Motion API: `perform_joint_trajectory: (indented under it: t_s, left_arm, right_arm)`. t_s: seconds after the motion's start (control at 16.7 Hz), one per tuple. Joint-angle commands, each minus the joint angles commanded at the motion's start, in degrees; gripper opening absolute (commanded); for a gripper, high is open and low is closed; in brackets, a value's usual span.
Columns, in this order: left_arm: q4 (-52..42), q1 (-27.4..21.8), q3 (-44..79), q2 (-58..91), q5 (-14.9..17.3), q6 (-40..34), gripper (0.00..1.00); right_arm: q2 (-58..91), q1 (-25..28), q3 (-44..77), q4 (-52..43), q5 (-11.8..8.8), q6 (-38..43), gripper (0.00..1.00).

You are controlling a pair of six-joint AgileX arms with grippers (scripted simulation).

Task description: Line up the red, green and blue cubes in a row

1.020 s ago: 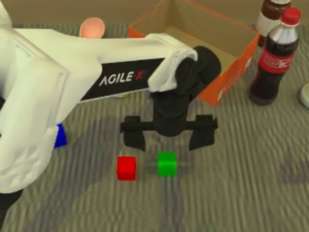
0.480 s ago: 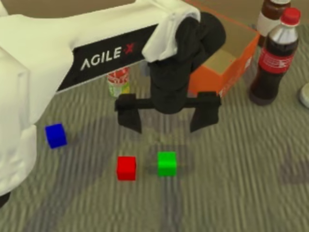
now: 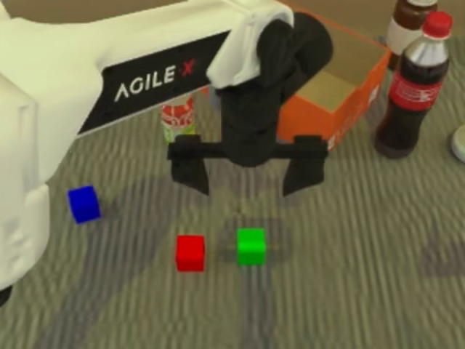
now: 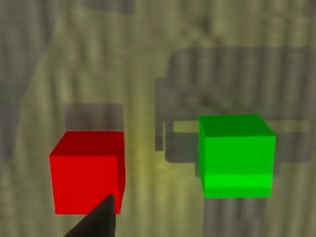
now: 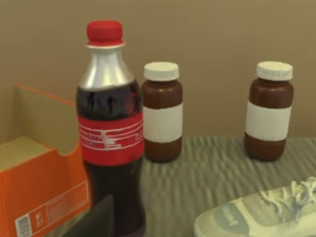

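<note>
The left claw (image 3: 245, 169) is held spread wide, empty; the small matte red cube (image 3: 190, 252) and matching green cube (image 3: 251, 246) could be knocked askew if the blue cube (image 3: 84, 203) is fetched carelessly.

red cube (image 3: 190, 252) left of green cube (image 3: 251, 246)

The left arm has pulled back toward the far side of the table, so the left gripper (image 3: 245, 166), with its fingers wide apart, now hangs farther from the green cube (image 3: 251, 246). This retreat has uncovered the blue cube (image 3: 83, 203) and the drink can (image 3: 178, 120), which the arm covered one second ago.
</note>
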Motion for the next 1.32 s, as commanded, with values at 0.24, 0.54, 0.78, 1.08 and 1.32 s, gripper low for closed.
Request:
perform_joint_trajectory:
  t_s: [0.24,0.54,0.78,1.08,1.32]
  left_arm:
    - [0.87,4.04,-1.51,-0.12,0.33,12.75,1.0]
    - [2.6,12.0,-6.22,-1.13,1.04,36.97,1.0]
    - [4.18,19.29,-11.21,-2.28,1.59,60.89,1.0]
    - [6.87,27.8,-16.9,-4.74,2.23,87.92,1.0]
    - [9.27,32.62,-20.03,-7.36,2.73,100.38,1.0]
  right_arm:
    - [0.0,0.0,0.0,0.0,0.0,0.0,1.0]
    - [0.0,0.0,0.0,0.0,0.0,0.0,1.0]
    - [0.0,0.0,0.0,0.0,0.0,0.0,1.0]
    - [0.0,0.0,0.0,0.0,0.0,0.0,1.0]
    - [0.0,0.0,0.0,0.0,0.0,0.0,1.0]
